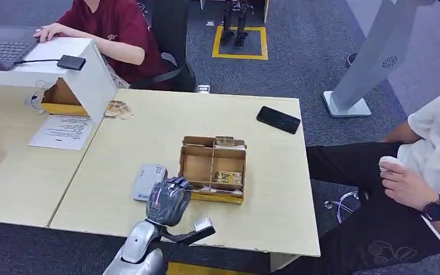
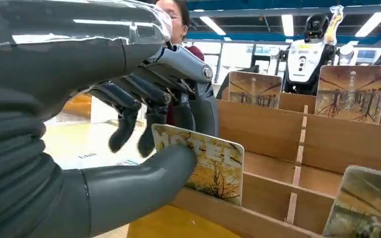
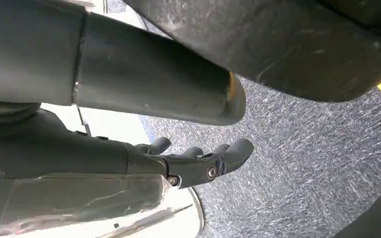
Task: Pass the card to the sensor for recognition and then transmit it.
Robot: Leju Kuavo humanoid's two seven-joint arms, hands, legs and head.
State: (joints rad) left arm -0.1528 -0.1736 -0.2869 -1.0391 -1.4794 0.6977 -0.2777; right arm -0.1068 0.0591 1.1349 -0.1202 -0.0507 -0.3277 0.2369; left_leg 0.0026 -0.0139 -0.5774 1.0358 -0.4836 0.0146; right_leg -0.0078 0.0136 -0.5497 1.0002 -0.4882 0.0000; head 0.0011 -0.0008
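A yellow card printed "HOTEL" [image 2: 216, 166] stands at the near edge of the cardboard divider box [image 1: 197, 166]. My left hand [image 1: 168, 201] is at the box's front left corner and pinches that card between the thick thumb [image 2: 139, 186] and the dark fingers [image 2: 129, 119] behind it. More cards stand in the box, one [image 1: 229, 178] in the front right cell and two [image 1: 224, 140] at the back. The grey-white sensor [image 1: 148, 181] lies flat on the table, just left of the box and beside my hand. My right hand [image 3: 188, 161] hangs over the carpet with loosely spread fingers and holds nothing.
A black phone [image 1: 278, 120] lies at the table's far right. One person sits close on the right [image 1: 429, 172], another in a red top [image 1: 117, 34] at a laptop behind a white stand [image 1: 89, 74]. A paper sheet [image 1: 63, 132] lies at the left.
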